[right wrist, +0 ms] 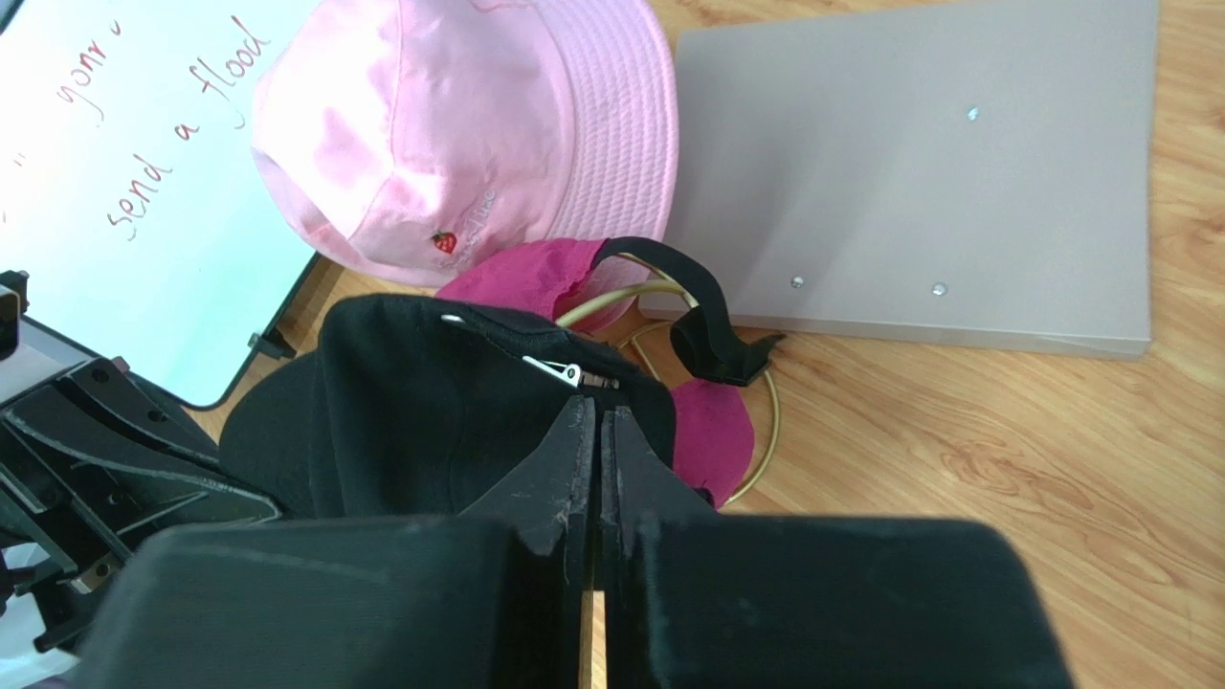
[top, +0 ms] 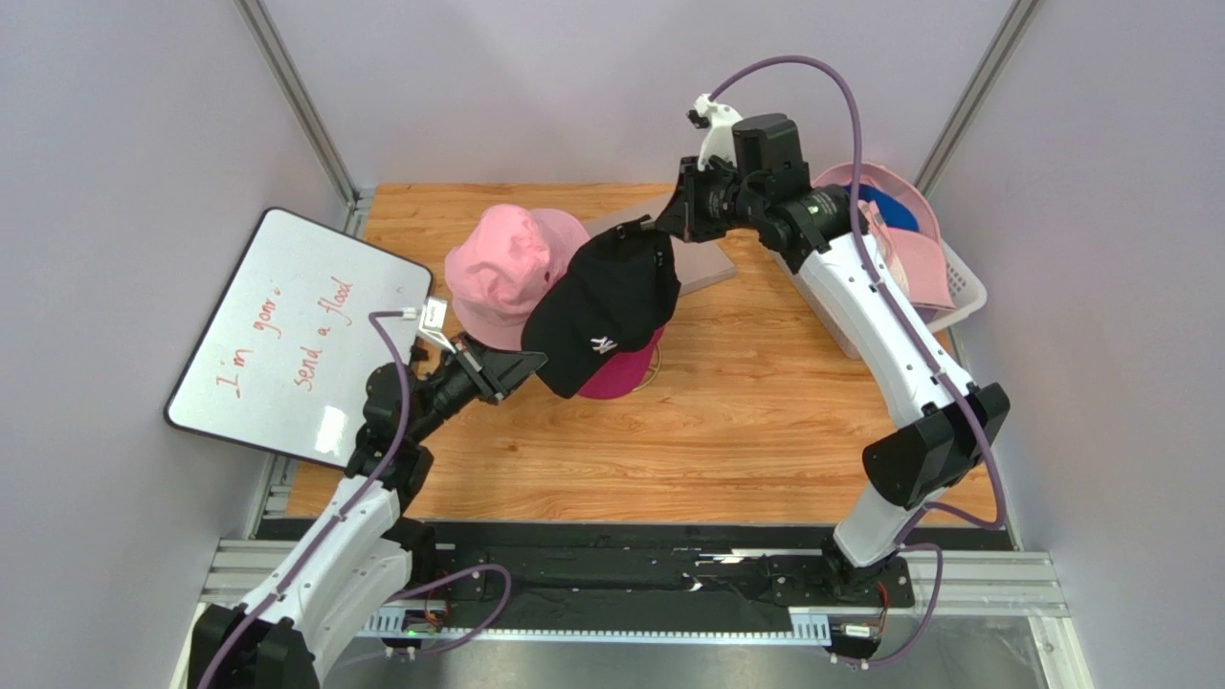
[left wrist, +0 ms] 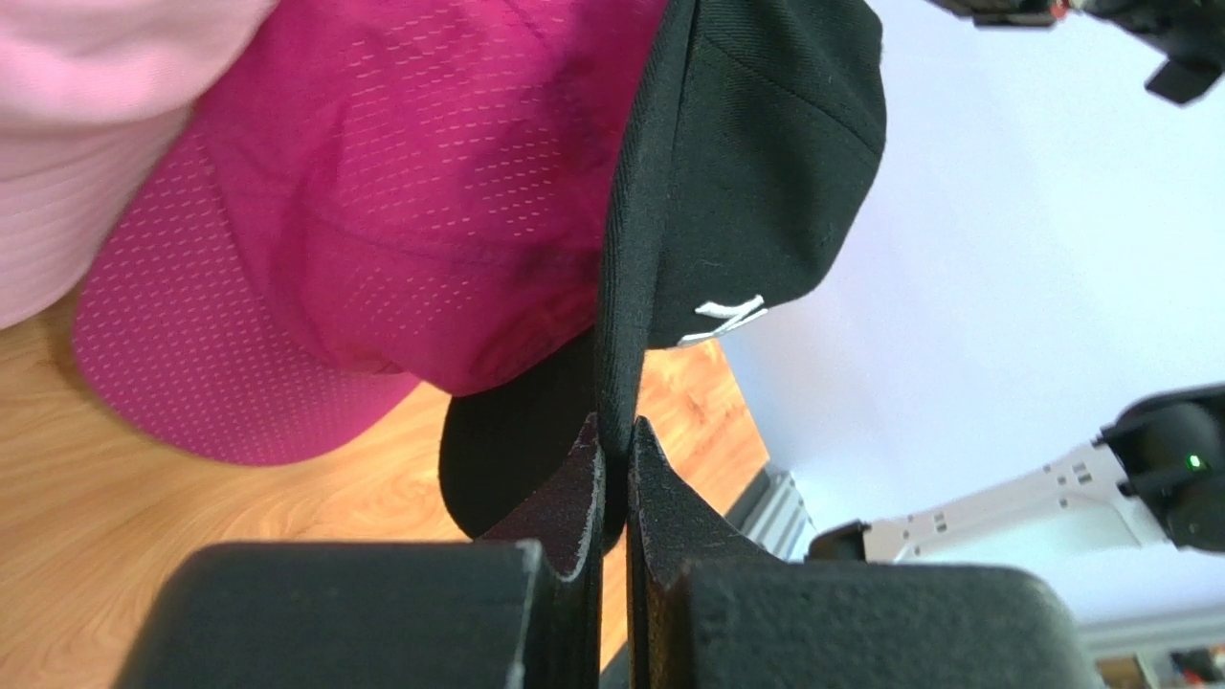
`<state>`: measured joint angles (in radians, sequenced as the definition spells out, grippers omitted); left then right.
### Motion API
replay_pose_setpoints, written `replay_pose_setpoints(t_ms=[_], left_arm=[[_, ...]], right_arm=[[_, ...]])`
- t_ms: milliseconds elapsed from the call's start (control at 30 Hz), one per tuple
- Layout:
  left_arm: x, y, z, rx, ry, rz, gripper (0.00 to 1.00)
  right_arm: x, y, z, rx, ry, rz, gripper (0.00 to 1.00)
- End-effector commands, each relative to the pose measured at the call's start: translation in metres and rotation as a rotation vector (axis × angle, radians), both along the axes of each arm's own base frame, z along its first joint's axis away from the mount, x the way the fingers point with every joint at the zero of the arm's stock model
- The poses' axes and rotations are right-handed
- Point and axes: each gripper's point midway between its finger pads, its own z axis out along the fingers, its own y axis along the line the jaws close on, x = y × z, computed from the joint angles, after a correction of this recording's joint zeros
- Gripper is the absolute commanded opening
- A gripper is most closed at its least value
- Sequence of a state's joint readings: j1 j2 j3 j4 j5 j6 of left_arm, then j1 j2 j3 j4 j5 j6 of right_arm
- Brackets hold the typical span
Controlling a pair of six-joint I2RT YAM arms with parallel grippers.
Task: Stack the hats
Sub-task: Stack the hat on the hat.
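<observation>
The basket (top: pixel 972 297) holds pink and blue hats (top: pixel 920 256). The board (top: pixel 295 333) says "send a flood". The left gripper (left wrist: pixel 614 438) and right gripper (right wrist: pixel 595 419) both pinch the black cap (top: pixel 611 309).

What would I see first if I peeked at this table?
A black cap held up in the middle: the left tool pinches its brim, the right tool its back. Under it sits a magenta cap, with a pink hat beside it. A whiteboard with red writing stands at the left.
</observation>
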<state>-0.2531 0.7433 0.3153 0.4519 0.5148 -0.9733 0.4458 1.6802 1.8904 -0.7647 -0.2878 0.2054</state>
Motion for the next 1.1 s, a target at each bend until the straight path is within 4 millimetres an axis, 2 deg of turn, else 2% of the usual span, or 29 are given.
replay_pose_setpoints(t_ms=[0, 467, 700, 900, 1067], left_arm=[[0.018, 0.026, -0.014, -0.016, 0.057, 0.168, 0.0], [0.05, 0.038, -0.061, -0.071, 0.227, 0.238, 0.0], [0.06, 0.039, -0.087, -0.063, 0.298, 0.25, 0.0], [0.064, 0.037, -0.109, -0.061, 0.363, 0.242, 0.0], [0.067, 0.034, -0.117, -0.054, 0.372, 0.221, 0.0]], right_arm=[[0.012, 0.004, 0.015, 0.001, -0.058, -0.031, 0.0], [0.052, 0.017, -0.033, -0.071, -0.027, -0.114, 0.0], [0.072, 0.019, -0.072, -0.132, 0.015, -0.149, 0.0], [0.083, 0.022, -0.096, -0.155, 0.048, -0.159, 0.0], [0.092, 0.021, -0.12, -0.198, 0.079, -0.175, 0.0]])
